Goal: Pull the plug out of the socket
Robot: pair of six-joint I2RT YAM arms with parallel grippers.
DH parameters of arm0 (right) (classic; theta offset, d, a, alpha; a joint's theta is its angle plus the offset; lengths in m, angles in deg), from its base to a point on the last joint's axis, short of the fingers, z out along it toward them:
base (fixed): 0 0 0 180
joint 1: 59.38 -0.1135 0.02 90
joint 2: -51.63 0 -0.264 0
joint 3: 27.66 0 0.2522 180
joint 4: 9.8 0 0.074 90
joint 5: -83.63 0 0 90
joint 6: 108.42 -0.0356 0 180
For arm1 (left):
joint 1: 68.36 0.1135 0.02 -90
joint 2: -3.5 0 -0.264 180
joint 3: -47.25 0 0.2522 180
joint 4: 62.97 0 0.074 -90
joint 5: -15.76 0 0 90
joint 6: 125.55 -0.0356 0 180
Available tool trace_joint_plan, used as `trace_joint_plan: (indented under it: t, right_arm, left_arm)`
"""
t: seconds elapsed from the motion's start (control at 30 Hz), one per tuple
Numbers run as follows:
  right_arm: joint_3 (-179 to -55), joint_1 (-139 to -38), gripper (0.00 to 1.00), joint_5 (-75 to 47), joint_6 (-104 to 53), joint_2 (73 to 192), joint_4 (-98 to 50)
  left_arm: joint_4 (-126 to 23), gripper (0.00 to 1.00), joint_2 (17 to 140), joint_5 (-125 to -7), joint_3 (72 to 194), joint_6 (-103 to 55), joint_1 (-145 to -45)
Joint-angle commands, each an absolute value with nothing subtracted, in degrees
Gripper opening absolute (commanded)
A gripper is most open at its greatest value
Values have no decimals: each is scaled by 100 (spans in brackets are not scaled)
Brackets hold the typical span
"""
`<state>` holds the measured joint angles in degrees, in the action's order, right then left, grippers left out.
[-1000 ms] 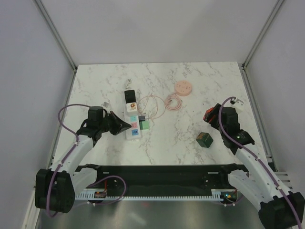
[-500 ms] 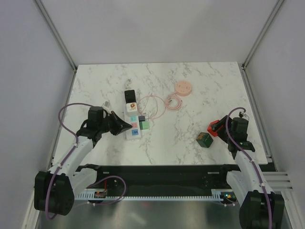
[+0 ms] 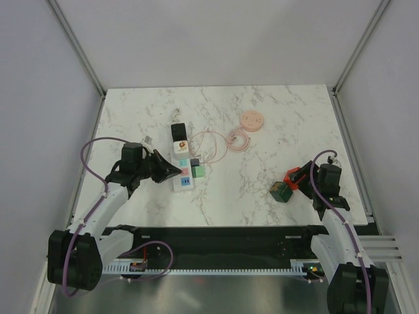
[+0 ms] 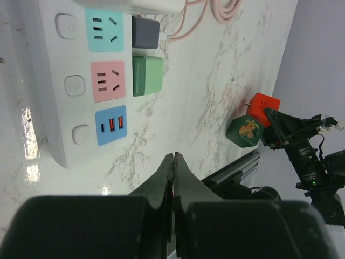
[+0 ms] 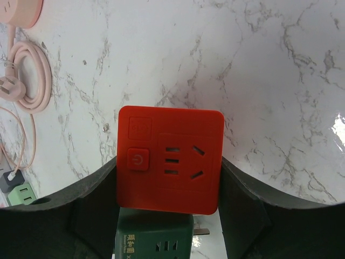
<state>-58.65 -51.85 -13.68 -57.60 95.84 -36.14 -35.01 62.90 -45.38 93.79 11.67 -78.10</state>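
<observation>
The white power strip (image 3: 182, 163) lies mid-table; the left wrist view shows its teal, pink and blue outlets (image 4: 75, 86). A grey plug (image 4: 145, 32) and a green plug cube (image 4: 147, 75) sit against its right side. A black adapter (image 3: 178, 131) and a white one (image 3: 180, 146) sit on its far half. My left gripper (image 3: 174, 173) is shut and empty, tips just off the strip's near end (image 4: 173, 157). My right gripper (image 3: 298, 178) has its fingers around a red socket cube (image 5: 170, 156), held just above a dark green cube (image 5: 153, 237).
A round pink disc (image 3: 251, 120) with a coiled pink cable (image 3: 237, 139) lies at the back of the table, also in the right wrist view (image 5: 29, 70). A thin pink cord (image 3: 213, 145) loops from the strip. The dark green cube (image 3: 280, 190) stands near the right front.
My right arm has swung down and nearer with the red cube, bringing it next to the dark green cube. My left arm has barely moved.
</observation>
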Motion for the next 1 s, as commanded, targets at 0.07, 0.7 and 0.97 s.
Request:
trace_joint_plan:
  t: [0.07, 0.7, 0.97]
  right_arm:
    - [-5917, -5129, 56, -1454, -5700, 9443, -3524]
    - [-6620, -5103, 98, -1059, -5261, 9382, -4315]
    - [-7628, -5129, 98, -102, -5094, 9259, -5079]
  left_arm:
    - [-3479, 2, 6371, -4541, 9652, 910, -7820]
    - [-3347, 2, 6450, -4682, 9740, 743, -7820]
    - [-3321, 2, 6520, -4892, 9731, 813, -7820]
